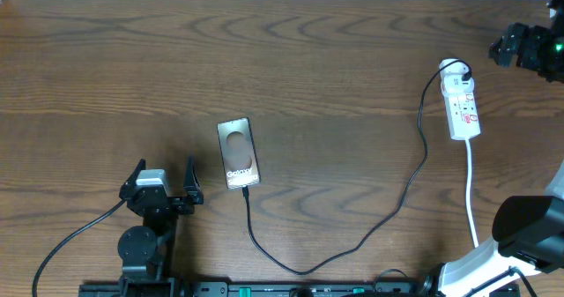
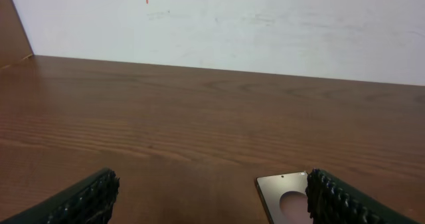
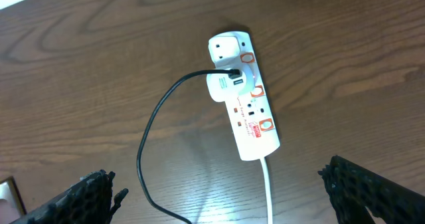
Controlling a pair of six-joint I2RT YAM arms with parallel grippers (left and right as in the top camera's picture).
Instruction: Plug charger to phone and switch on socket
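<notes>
The phone (image 1: 238, 153) lies flat at mid-table, and its top corner shows in the left wrist view (image 2: 282, 191). The black charger cable (image 1: 388, 211) runs from the phone's near edge in a long loop to a white adapter on the socket (image 1: 463, 103). The cable tip appears to sit at the phone's port. The socket with its red markings also shows in the right wrist view (image 3: 249, 114), with the cable (image 3: 149, 127) entering its adapter. My left gripper (image 1: 164, 181) (image 2: 212, 211) is open and empty, left of the phone. My right gripper (image 1: 515, 47) (image 3: 226, 201) is open and empty, above the socket.
The socket's white cord (image 1: 471, 191) (image 3: 269, 191) runs toward the near right, by the right arm's base (image 1: 529, 231). A pale wall (image 2: 232, 24) stands behind the table's far edge. A black lead (image 1: 79, 231) trails near-left from the left arm.
</notes>
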